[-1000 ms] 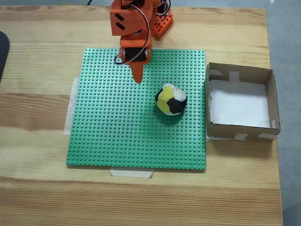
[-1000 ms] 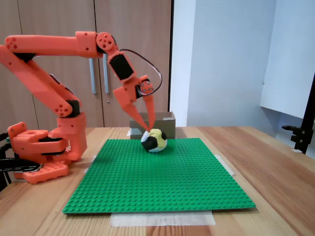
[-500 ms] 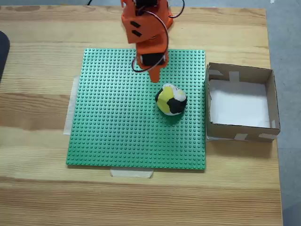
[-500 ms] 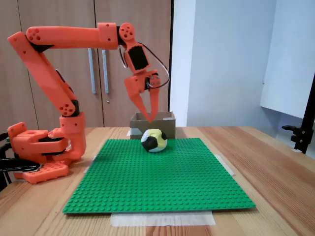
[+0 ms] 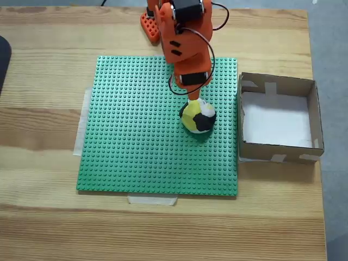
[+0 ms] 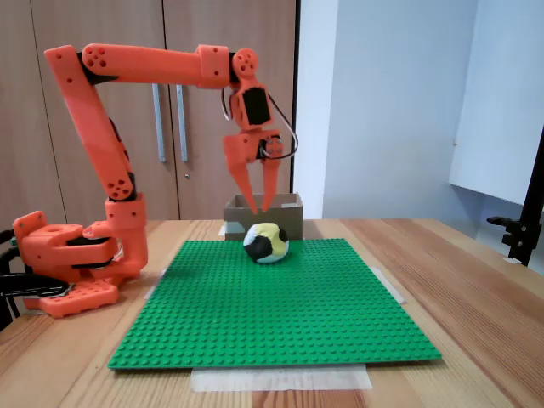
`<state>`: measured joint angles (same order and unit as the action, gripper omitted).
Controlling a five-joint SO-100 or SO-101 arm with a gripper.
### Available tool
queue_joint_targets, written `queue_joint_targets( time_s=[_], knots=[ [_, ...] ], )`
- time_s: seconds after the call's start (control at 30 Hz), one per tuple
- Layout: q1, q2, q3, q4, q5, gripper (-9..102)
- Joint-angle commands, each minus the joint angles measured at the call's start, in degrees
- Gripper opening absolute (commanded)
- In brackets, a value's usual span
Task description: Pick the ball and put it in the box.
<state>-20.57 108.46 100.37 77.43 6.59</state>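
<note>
A lumpy yellow, black and white ball (image 5: 197, 115) sits right of centre on a green studded baseplate (image 5: 136, 141), with nothing gripping it. The orange pincer (image 6: 261, 206) hangs just above it, fingers narrowly parted. A good grasp would open wider, centre over the ball, then descend. The cardboard box (image 5: 311, 114) waits at the frame's right, on the wooden desk (image 5: 43, 217).

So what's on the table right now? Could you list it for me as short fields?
ball: yellow, black and white, resting on the green studded mat
box: shallow cardboard, off the mat's right edge in the top-down fixed view, nothing inside
hand: orange, fingers apart, pointing down just above the ball, not touching it
table: pale wood
</note>
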Motion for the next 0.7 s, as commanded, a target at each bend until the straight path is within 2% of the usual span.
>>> queue_joint_targets(
  time_s=[0.0, 0.03, 0.1, 0.23, 0.33, 0.5, 0.57, 0.67],
  knots=[
    [-0.9, 0.0, -2.2, -0.1, -0.7, 10],
    [-0.8, -0.1, -2.0, -0.4, -0.8, 11],
    [-0.5, -0.2, -1.3, -0.4, -0.2, 18],
    [-0.5, -0.3, 0.3, -1.1, -0.6, 21],
    [-0.4, -0.3, 1.7, -1.1, -0.3, 29],
    [-0.4, -0.3, 4.0, -1.5, 0.0, 33],
    [-0.3, -0.3, 5.1, -0.5, 1.7, 43],
    [-0.1, -0.3, 6.6, -1.0, 2.5, 41]
  ],
)
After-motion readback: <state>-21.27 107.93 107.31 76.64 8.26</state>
